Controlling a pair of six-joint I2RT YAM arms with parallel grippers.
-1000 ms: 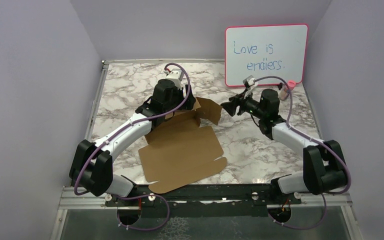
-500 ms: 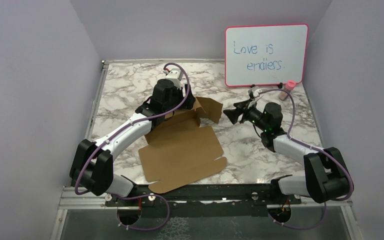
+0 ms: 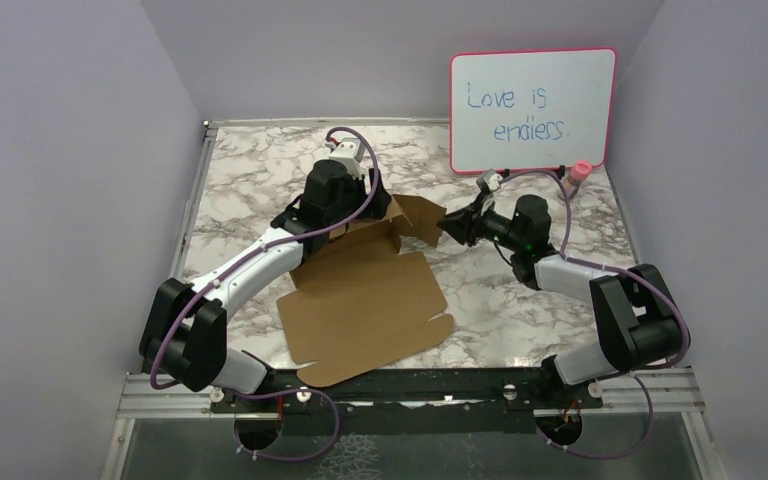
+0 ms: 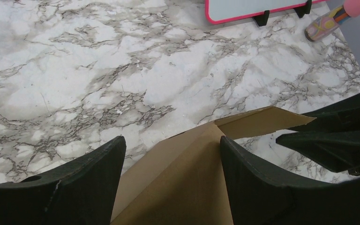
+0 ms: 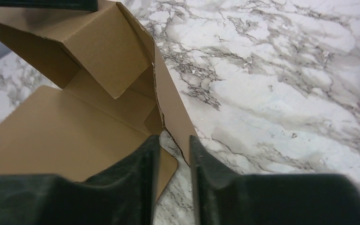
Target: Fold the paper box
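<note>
The paper box is a brown cardboard sheet lying flat mid-table, with its far panel raised and a side flap standing up. My left gripper hangs over the raised far panel, open wide, with the cardboard fold between its fingers. My right gripper is at the side flap's right edge. In the right wrist view the right gripper stands open by a narrow gap, the flap's torn edge just at its tips and marble showing between the fingers.
A pink-framed whiteboard stands at the back right with a pink-lidded jar of pens at its foot. Lilac walls close in the marble table on three sides. The right gripper's fingers show close to the left gripper.
My right gripper has moved left and down to the side flap, and its jaws have narrowed. The left arm and the box have stayed still.
</note>
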